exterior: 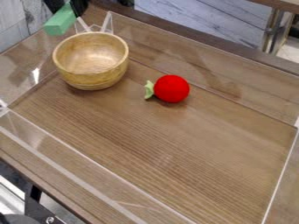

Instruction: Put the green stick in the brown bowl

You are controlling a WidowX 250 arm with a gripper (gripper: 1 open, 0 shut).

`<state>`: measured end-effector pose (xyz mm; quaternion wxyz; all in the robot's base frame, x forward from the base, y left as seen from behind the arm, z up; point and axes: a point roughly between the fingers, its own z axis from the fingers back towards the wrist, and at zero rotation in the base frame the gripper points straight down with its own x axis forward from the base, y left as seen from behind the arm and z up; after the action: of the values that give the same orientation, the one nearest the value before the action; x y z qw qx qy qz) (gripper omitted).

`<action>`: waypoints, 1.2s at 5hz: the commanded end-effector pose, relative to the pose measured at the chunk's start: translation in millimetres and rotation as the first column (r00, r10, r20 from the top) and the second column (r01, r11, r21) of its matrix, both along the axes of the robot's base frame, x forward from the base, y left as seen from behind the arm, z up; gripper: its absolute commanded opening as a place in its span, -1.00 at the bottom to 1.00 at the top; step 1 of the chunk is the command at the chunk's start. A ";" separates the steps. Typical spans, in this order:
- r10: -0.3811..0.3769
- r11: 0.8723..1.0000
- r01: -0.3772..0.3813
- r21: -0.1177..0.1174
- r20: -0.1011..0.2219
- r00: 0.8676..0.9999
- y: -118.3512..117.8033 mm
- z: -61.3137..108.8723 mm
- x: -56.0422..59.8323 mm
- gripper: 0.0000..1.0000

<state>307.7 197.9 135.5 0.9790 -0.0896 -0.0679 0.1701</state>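
The green stick (pixel 59 24) is a small mint-green block hanging in the air at the top left, just beyond the far left rim of the brown bowl. My gripper (pixel 66 12) is shut on its upper end and points mostly downward; most of the dark gripper is cut off by the top edge of the picture. The brown bowl (pixel 91 61) is a round light wooden bowl standing on the table, and nothing lies inside it.
A red strawberry-like ball (pixel 172 88) lies on the wooden table (pixel 176 157) to the right of the bowl. Low clear walls (pixel 35 140) fence the table. A metal leg (pixel 271 35) stands at the back right.
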 end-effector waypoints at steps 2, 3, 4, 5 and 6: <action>0.131 0.991 -0.131 0.005 0.027 0.991 -18.0 9.6 8.7 -1.00; 0.196 0.981 -0.196 -0.008 0.019 0.980 -24.4 4.0 13.0 -1.00; 0.286 0.958 -0.286 -0.012 0.013 0.958 -26.6 9.4 19.9 1.00; 0.369 0.929 -0.369 -0.026 0.004 0.929 -28.9 22.7 25.1 1.00; 0.428 0.904 -0.428 -0.019 -0.008 0.904 -21.6 2.3 24.4 1.00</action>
<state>331.2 172.7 122.8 0.9187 -0.0884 -0.0599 0.3803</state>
